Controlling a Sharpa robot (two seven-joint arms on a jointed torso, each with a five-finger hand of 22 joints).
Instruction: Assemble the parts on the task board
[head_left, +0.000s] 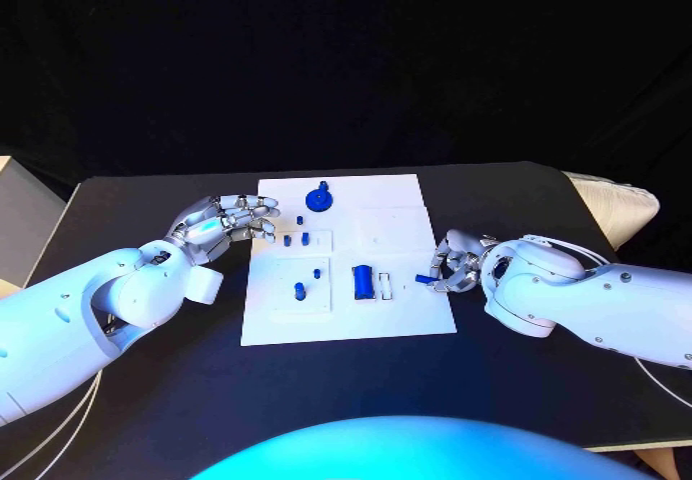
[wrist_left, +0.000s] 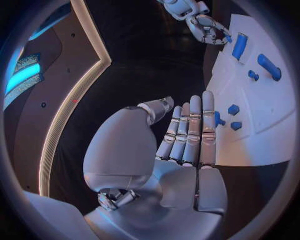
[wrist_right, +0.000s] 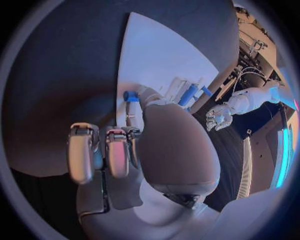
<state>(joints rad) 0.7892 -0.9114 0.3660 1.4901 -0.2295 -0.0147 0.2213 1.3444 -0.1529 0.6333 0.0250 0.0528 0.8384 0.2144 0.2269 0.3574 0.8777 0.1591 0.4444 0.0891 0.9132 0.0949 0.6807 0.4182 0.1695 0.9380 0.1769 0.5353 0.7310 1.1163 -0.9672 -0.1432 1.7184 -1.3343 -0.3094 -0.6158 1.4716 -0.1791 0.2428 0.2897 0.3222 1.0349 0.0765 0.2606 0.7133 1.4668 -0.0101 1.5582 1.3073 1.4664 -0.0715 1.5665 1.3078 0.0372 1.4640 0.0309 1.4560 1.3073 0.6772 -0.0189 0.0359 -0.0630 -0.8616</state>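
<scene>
While a small blue part (head_left: 424, 278) is pinched by the right hand (head_left: 459, 268) at the task board (head_left: 411, 315) edge, presumably for insertion | left hand (head_left: 224, 225) kept released, fingers spread, above the board's left edge.

Both arms are chunky glossy white shells, kind of bulbous, with rounded joint housings near the wrists. The left hand (head_left: 224, 222) is silver metal, segmented fingers with darker gaps between the segments, and a smooth pale domed cover over the thumb base. The right hand (head_left: 457, 264) is the same silver build, with flat rectangular fingertip pads. Thin white cables run along the underside of each arm near the outer ends.
</scene>
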